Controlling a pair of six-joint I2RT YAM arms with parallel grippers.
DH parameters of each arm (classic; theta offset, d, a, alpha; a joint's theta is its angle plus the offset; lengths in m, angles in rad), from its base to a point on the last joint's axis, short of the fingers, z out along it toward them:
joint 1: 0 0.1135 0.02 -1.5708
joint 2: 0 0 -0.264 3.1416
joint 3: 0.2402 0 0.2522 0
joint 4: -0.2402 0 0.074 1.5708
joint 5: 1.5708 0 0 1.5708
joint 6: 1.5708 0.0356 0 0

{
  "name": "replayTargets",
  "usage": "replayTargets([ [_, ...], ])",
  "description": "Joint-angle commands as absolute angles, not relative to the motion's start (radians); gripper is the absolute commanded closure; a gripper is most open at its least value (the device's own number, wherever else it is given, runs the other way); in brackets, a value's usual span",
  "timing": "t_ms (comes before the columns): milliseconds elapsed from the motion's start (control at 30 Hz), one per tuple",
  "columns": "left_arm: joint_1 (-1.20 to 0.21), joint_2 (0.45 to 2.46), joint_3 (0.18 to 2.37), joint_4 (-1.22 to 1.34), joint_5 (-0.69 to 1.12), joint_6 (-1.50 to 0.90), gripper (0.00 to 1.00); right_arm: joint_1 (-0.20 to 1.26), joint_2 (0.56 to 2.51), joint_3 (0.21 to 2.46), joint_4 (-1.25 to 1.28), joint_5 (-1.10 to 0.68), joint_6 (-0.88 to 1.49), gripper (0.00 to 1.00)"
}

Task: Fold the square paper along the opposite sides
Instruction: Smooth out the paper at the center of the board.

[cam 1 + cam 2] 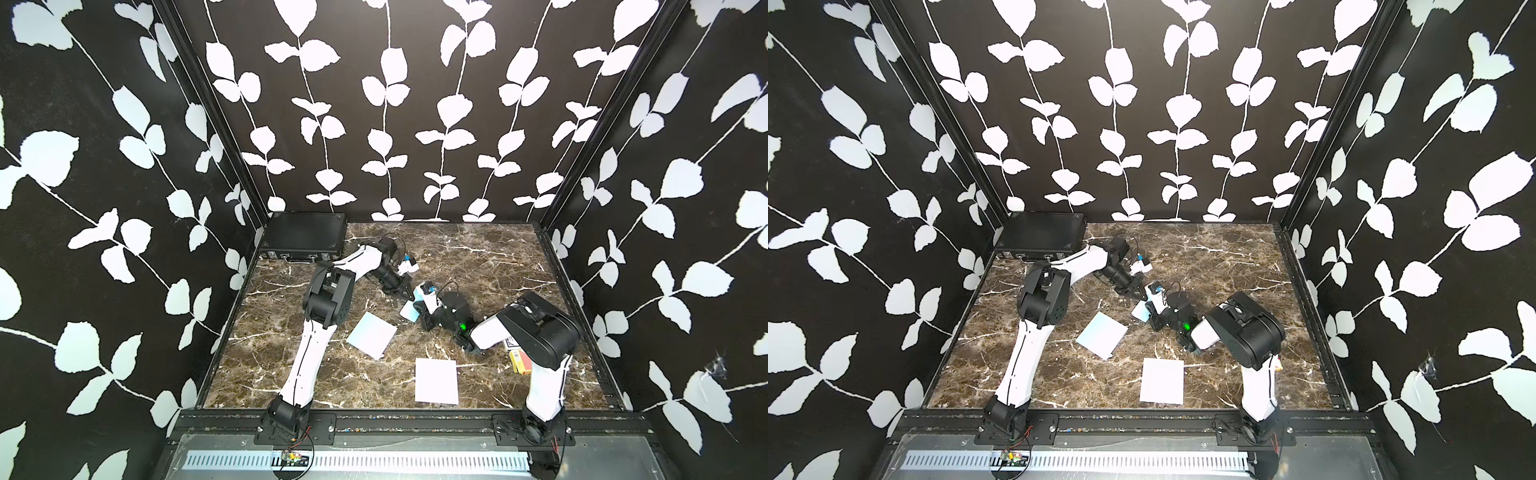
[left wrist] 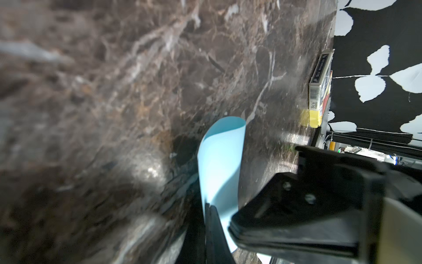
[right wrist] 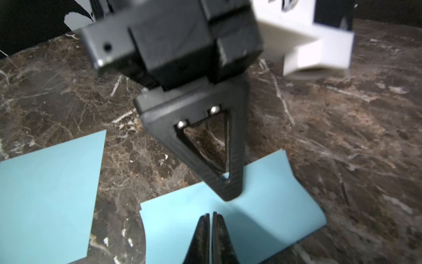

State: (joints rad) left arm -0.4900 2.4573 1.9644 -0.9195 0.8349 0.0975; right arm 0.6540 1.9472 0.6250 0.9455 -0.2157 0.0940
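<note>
White sheet (image 1: 436, 381): nearest the front, flat, edges squared to the table's front edge, with bare marble on either flank.
Flat blue sheet (image 1: 371, 334): just beyond the white sheet and to its left, turned cornerwise, not touching it.
Card boxes (image 1: 518, 359): right of the white sheet, partly hidden under the right arm, close to the table's side edge.
Curled blue paper (image 3: 262, 205): the task's piece, beyond the white sheet's far edge; it is folded over on itself, the uncreased fold bulging up.
Right gripper (image 3: 212, 217): clenched, jaws pressed together over the paper's middle. Whether any paper sits between them I cannot tell.
Left gripper (image 3: 230, 194): clenched, tip down at the paper's edge, almost nose to nose with the right one.
Table (image 1: 478, 257): farther from the white sheet, broad open marble runs back and rightward.
Black case (image 1: 303, 237): farthest from the white sheet, in the back left corner.
</note>
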Motion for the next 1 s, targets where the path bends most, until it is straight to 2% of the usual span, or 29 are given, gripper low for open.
replayTargets([
  [0,-0.482,2.472,1.985,-0.928,0.829,0.104,1.00,0.678,1.972,0.595,0.977,-0.192,0.087,0.92],
  [533,-0.466,2.490,2.002,-0.957,0.815,0.109,1.00,0.733,1.993,0.462,0.983,-0.150,0.104,0.94],
  [967,-0.466,2.489,2.000,-0.950,0.804,0.107,1.00,0.765,1.918,0.440,0.882,-0.193,0.099,0.93],
])
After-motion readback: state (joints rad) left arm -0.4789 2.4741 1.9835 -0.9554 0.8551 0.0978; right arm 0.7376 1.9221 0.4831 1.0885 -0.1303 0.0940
